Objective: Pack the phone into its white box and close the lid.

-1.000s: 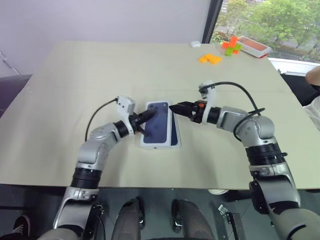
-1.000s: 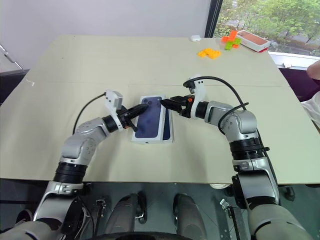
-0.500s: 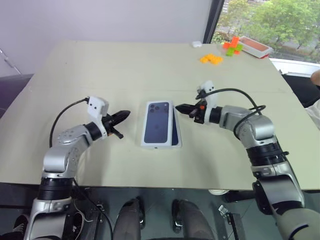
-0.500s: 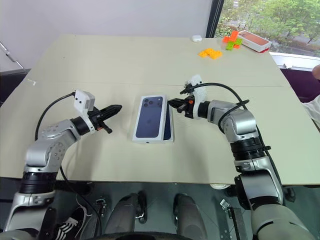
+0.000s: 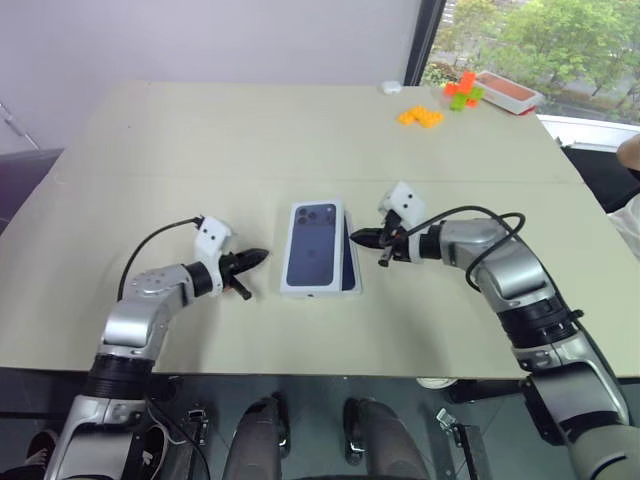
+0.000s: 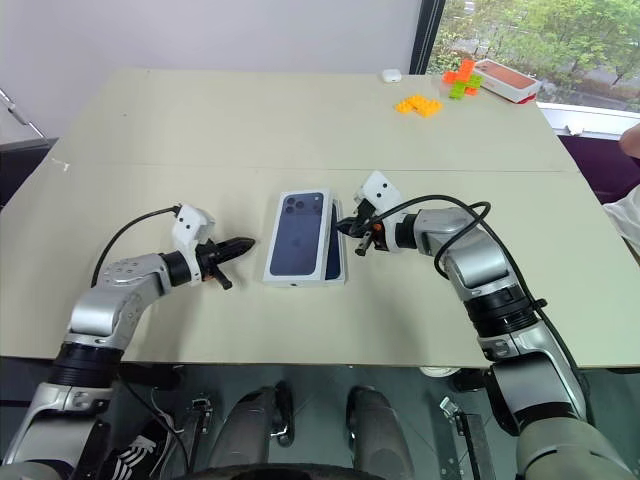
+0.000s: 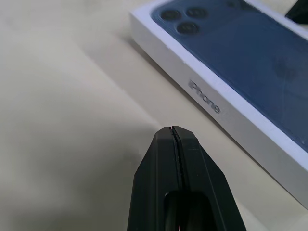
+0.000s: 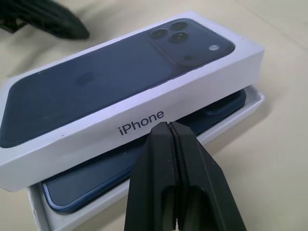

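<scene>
Right wrist view — phone [image 8: 144, 163] in white box [image 8: 144, 202], lid [image 8: 120, 96] askew

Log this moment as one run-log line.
phone: in white box | lid: skewed, not seated | left gripper: shut, beside | right gripper: shut, beside

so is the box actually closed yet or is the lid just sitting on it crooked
Not closed. The lid lies skewed on top of the white box, shifted to one side, leaving a strip of the phone uncovered along the tray's edge.

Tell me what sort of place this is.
Probably an office or lab room: a large beige table by a window onto trees, with toy bricks and a phone box lid set out.
</scene>
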Robot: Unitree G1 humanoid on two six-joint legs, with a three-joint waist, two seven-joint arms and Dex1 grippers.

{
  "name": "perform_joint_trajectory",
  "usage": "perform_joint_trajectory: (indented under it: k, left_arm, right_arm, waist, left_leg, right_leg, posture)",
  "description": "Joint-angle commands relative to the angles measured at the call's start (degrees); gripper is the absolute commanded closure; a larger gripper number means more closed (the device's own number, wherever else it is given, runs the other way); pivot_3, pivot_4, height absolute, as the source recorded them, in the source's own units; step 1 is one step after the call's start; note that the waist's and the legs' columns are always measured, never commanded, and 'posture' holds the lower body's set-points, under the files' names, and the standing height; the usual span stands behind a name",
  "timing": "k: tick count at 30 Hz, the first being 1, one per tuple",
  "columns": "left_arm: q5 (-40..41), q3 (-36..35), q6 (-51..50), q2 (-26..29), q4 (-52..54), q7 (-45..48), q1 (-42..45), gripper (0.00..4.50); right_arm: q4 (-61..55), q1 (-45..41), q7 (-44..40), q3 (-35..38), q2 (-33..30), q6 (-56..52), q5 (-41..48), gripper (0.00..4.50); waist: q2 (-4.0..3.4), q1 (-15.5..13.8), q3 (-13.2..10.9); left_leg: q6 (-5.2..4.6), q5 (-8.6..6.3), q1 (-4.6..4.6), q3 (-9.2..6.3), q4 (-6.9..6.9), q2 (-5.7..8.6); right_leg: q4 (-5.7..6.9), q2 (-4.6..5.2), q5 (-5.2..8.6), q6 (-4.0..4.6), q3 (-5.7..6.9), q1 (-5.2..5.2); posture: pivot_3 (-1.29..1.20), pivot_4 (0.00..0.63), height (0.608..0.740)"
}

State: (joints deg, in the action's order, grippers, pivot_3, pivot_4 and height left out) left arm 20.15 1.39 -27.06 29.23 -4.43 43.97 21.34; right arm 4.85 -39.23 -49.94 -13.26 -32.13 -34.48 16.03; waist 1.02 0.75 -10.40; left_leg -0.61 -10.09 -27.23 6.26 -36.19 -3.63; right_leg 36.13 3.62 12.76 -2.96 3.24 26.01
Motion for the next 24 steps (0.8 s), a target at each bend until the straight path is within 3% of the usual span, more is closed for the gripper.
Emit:
perform_joint_trajectory:
  k: [1, 24]
  left_arm:
    - [-0.41, 0.99, -0.04, -1.30, 0.75, 0.34, 2.23, 4.50]
    - [0.75, 0.96, -2.61, -7.39, 3.20, -1.50, 5.45, 4.50]
  right_arm:
    - [-2.20, -0.19, -0.45, 0.55, 0.08, 1.16, -0.85, 4.44]
    - [0.44, 0.23, -1.75, -0.08, 0.36, 4.03, -6.25, 4.44]
  waist:
    - [0.00, -0.02, 0.00]
    - [0.01, -0.15, 0.01]
  left_leg:
    - [0.00, 0.00, -0.01, 0.00, -0.02, 0.00]
    - [-0.02, 0.02, 0.07, -0.04, -0.36, 0.00]
  right_leg:
    - [0.01, 0.00, 0.00, 0.00, 0.00, 0.00]
    - [0.16, -0.07, -0.01, -0.03, 0.02, -0.24]
  posture:
    - [0.00, 0.150, 0.740]
    - [0.00, 0.150, 0.740]
